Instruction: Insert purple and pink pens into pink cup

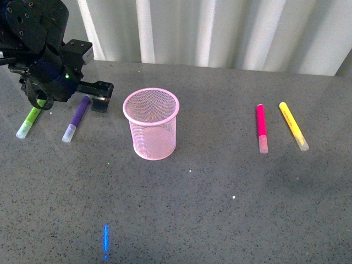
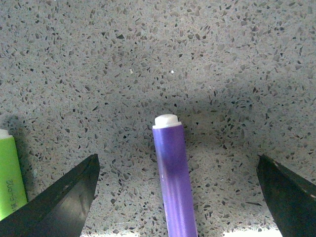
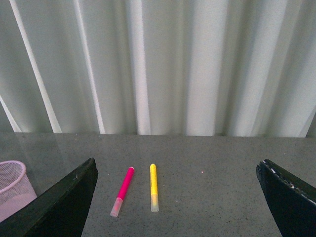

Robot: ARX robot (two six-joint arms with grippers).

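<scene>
The purple pen (image 1: 77, 118) lies on the grey table left of the pink mesh cup (image 1: 151, 124), which stands upright and empty. My left gripper (image 1: 70, 102) is open, low over the pen's far end. In the left wrist view the purple barrel (image 2: 174, 177) lies between the spread jaws of the left gripper (image 2: 176, 158), and neither jaw touches it. The pink pen (image 1: 261, 124) lies right of the cup. My right gripper (image 3: 176, 165) is open and empty. It is raised and well back from the pink pen (image 3: 123, 190), with the cup (image 3: 12, 190) at the edge of its view.
A lime-green marker (image 1: 30, 122) lies just left of the purple pen and also shows in the left wrist view (image 2: 10, 173). A yellow marker (image 1: 293, 125) lies right of the pink pen, also in the right wrist view (image 3: 154, 186). A white curtain hangs behind the table.
</scene>
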